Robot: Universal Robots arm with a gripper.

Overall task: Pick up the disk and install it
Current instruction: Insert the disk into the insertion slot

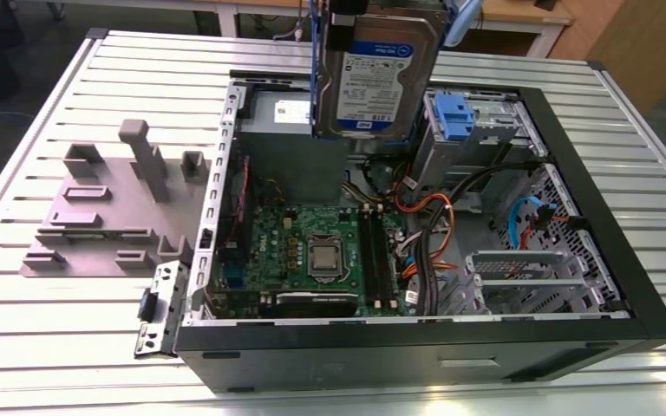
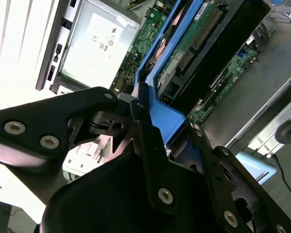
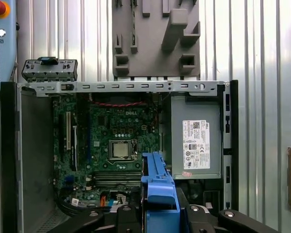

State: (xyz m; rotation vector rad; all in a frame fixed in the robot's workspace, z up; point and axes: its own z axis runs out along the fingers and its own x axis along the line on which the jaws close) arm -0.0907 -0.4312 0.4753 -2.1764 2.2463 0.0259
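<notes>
While the tool hangs above the open computer case, it is closed on the disk. Its black fingers press on the blue rail at the end of the disk. The disk is in the air and stands almost upright on its edge, with its white-and-blue label facing the exterior view. It is over the far part of the case, near the grey metal box with the white sticker. As far as I can tell, it does not touch the case.

In the second wrist view the other face of the disk shows, with a green circuit board and a dark connector. Inside the case lies the green motherboard, with the processor socket in its middle. A blue clip stands in the drive bay, towards the exterior view's right from the disk. A bundle of coloured cables runs beside the motherboard.

The case lies on a bench of metal slats. Just beside the case, on the exterior view's left, lies a grey fixture plate with upright blocks.
</notes>
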